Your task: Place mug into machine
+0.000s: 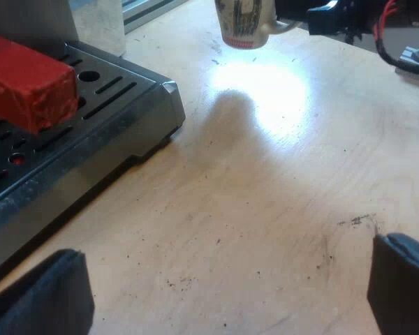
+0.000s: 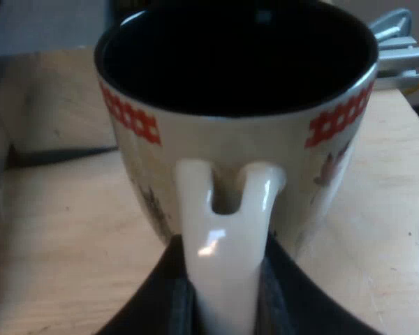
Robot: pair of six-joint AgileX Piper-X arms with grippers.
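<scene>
Gripped mug (image 2: 230,150) by its handle in right pincer (image 2: 225,301); best kept level, eased onto drip tray (image 1: 119,94) near the open, empty left pincer (image 1: 220,289).

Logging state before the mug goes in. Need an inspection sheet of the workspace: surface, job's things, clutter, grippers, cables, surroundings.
surface: pale wooden table, with a glare patch near the mug.
job's things: mug held by its handle, seemingly lifted, its shadow lying apart from it; slotted drip tray at the machine's front, mug not yet on it; red handle end above the tray.
clutter: dark specks scattered on the table.
grippers: left gripper open, empty, low by the machine's front; right gripper shut on the mug's handle.
cables: nothing seen loose on the table.
surroundings: metal rails beyond the table.
</scene>
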